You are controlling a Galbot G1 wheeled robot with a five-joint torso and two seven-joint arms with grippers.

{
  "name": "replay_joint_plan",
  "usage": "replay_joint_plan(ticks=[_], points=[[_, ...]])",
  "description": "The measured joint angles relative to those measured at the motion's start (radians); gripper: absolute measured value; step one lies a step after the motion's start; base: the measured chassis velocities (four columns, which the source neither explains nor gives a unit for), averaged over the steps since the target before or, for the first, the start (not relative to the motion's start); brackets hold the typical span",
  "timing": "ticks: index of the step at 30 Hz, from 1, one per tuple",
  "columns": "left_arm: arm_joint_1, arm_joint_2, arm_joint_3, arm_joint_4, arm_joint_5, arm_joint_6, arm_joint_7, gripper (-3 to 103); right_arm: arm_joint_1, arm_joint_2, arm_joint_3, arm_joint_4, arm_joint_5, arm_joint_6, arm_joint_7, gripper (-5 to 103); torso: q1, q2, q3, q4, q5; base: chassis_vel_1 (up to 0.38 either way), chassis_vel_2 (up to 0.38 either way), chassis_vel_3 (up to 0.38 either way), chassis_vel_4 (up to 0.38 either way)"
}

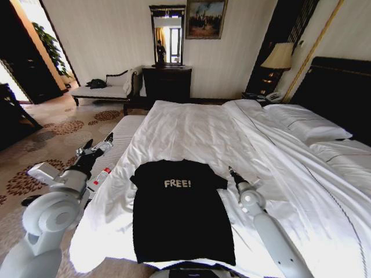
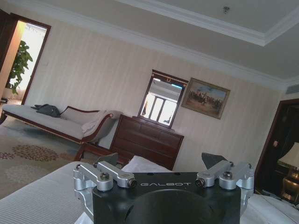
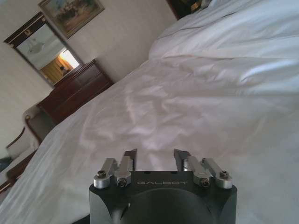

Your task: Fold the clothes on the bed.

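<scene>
The clothes are one black T-shirt [image 1: 179, 223] with white "FREE!" lettering, lying flat and spread out at the near end of the bed [image 1: 191, 127], collar toward the far side. My right gripper [image 1: 232, 172] hovers low over the white duvet [image 3: 187, 93] just beside the shirt's right sleeve, its fingers [image 3: 131, 157] slightly apart and holding nothing. My left gripper [image 1: 96, 147] is raised off the bed's left side, above the bench, pointing toward the far wall. Its fingers [image 2: 111, 159] are spread wide and hold nothing.
A striped cushioned bench [image 1: 119, 139] runs along the bed's left side. Pillows [image 1: 307, 121] and the dark headboard [image 1: 342, 92] are at the right. A dark dresser [image 1: 167, 84] with a mirror, a chaise longue [image 1: 107, 90] and a lamp [image 1: 279, 57] stand at the far wall.
</scene>
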Motion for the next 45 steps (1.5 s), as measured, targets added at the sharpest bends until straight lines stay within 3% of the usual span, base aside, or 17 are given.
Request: replay_joint_plan(ticks=[1,2,3,6,7,8,9,11,12,14,15,37,45], points=[[0.0,-0.001,0.001,0.001,0.001,0.0,0.0,100,-0.015,-0.005,-0.007,0.023,0.017,-0.005,0.009,50,0.0,0.0,0.0,-0.0001,0.0,0.0,0.0,0.0,0.0],[-0.002,-0.001,0.002,0.002,0.002,0.0,0.0,100,-0.033,-0.008,-0.02,0.051,0.038,-0.011,0.022,50,0.0,0.0,0.0,-0.0001,0.0001,0.0,0.0,0.0,0.0],[-0.004,-0.001,0.005,0.003,0.004,0.0,0.0,100,-0.047,-0.007,-0.04,0.075,0.061,-0.018,0.037,61,0.0,0.0,0.0,-0.0002,0.0002,0.0,0.0,0.0,0.0],[-0.007,-0.002,0.009,0.005,0.008,0.0,0.0,100,-0.057,0.011,-0.08,0.109,0.1,-0.034,0.062,61,0.0,0.0,0.0,0.0,0.0001,0.0,0.0,0.0,0.0],[-0.008,-0.001,0.011,0.006,0.009,0.0,0.0,100,-0.055,0.026,-0.1,0.118,0.116,-0.043,0.073,71,0.0,0.0,0.0,0.0001,0.0002,0.0,0.0,0.0,0.0],[-0.008,0.0,0.011,0.007,0.011,0.0,0.0,100,-0.047,0.046,-0.121,0.12,0.131,-0.052,0.083,71,0.0,0.0,0.0,0.0002,0.0002,0.0,0.0,0.0,0.0],[-0.008,0.001,0.012,0.008,0.011,0.0,0.0,100,-0.038,0.058,-0.135,0.119,0.137,-0.055,0.088,82,0.0,0.0,0.0,0.0002,0.0002,0.0,0.0,0.0,0.0],[-0.007,0.004,0.011,0.009,0.011,0.0,0.0,100,-0.024,0.074,-0.153,0.108,0.14,-0.057,0.091,82,0.0,0.0,0.0,0.0003,0.0001,0.0,0.0,0.0,0.0],[-0.006,0.006,0.009,0.011,0.011,0.0,0.0,100,-0.012,0.085,-0.167,0.094,0.141,-0.059,0.092,93,0.0,0.0,0.0,0.0003,0.0002,0.0,0.0,0.0,0.0],[-0.004,0.01,0.003,0.014,0.011,0.0,0.0,100,0.011,0.097,-0.188,0.065,0.141,-0.061,0.093,93,0.0,0.0,0.0,0.0003,0.0001,0.0,0.0,0.0,0.0],[-0.004,0.012,0.001,0.015,0.011,0.0,0.0,100,0.017,0.099,-0.193,0.057,0.141,-0.061,0.094,99,0.0,0.0,0.0,0.0003,0.0001,0.0,0.0,0.0,0.0],[-0.02,0.006,0.011,0.037,0.02,0.0,0.0,100,0.098,0.066,-0.23,-0.06,0.097,-0.065,0.107,100,0.0,0.0,0.0,0.0001,0.0003,0.0,0.0,0.0,0.0],[-0.014,0.009,0.008,0.027,0.022,0.001,-0.001,100,0.186,0.015,-0.258,-0.142,0.083,-0.078,0.162,100,0.0,0.0,0.0,0.0001,0.0004,0.0,0.0,0.0,0.0]])
